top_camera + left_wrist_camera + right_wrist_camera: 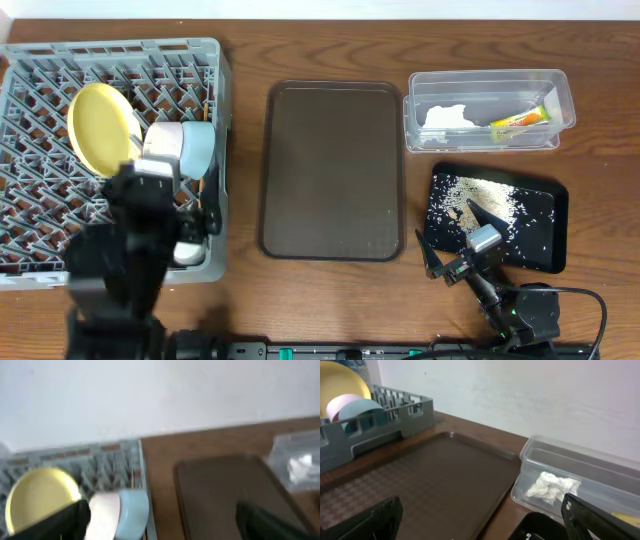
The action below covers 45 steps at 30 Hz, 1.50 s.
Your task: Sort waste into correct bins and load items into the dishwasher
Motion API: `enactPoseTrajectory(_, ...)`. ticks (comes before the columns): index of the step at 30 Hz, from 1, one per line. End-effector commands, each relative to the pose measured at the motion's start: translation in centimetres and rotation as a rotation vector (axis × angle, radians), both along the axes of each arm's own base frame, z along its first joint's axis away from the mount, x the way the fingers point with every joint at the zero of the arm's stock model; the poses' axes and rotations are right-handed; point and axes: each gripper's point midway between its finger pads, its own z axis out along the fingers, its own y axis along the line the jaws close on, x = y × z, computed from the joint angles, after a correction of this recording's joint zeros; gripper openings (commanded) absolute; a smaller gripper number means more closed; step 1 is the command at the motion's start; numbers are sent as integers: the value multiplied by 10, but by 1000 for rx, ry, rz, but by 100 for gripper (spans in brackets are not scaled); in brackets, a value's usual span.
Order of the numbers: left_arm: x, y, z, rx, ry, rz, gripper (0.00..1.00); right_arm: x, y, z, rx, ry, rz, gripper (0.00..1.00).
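Observation:
The grey dish rack [120, 48] at the left holds the yellow plate [100, 128] on edge, with the white bowl [163, 140] and the blue bowl [197, 148] beside it. Thin wooden chopsticks [204, 195] show at the rack's right side, partly hidden. My left gripper [160, 527] is open and empty above the rack's front, near the bowls [125, 512]. The clear tub [560, 100] holds the napkin [445, 116] and the yellow-green wrapper [520, 118]. Rice crumbs [480, 195] lie in the black tray [562, 230]. My right gripper [458, 235] is open and empty over that tray's left edge.
The large dark brown tray [332, 170] lies between the rack and the bins, with nothing on it. In the right wrist view it [430, 480] fills the foreground, with the tub [580, 452] and napkin [552, 486] to the right. Cables run along the table's front edge.

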Motion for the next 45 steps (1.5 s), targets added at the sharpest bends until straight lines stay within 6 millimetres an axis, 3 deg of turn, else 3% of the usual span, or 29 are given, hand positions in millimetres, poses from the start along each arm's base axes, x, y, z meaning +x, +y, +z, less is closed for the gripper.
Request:
enactPoseTrajectory(1, -11, 0, -23, -8, -59, 3, 93, 0, 0, -1, -7, -7, -1, 99)
enactPoseTrajectory(8, -22, 1, -62, -121, -131, 29, 93, 0, 0, -1, -7, -7, -1, 99)
enactPoseTrajectory(17, -17, 2, -93, -194, -222, 39, 93, 0, 0, 0, -7, -7, -1, 99)
enactPoseTrajectory(23, -12, 0, -117, -226, -196, 37, 93, 0, 0, 0, -7, -7, -1, 99)
enactPoseTrajectory(31, -4, -6, -175, -225, -91, 25, 93, 0, 0, -1, -7, -7, -1, 99)
enactPoseTrajectory(45, -4, -8, -176, -221, -86, 14, 93, 0, 0, -1, -7, -7, -1, 99)
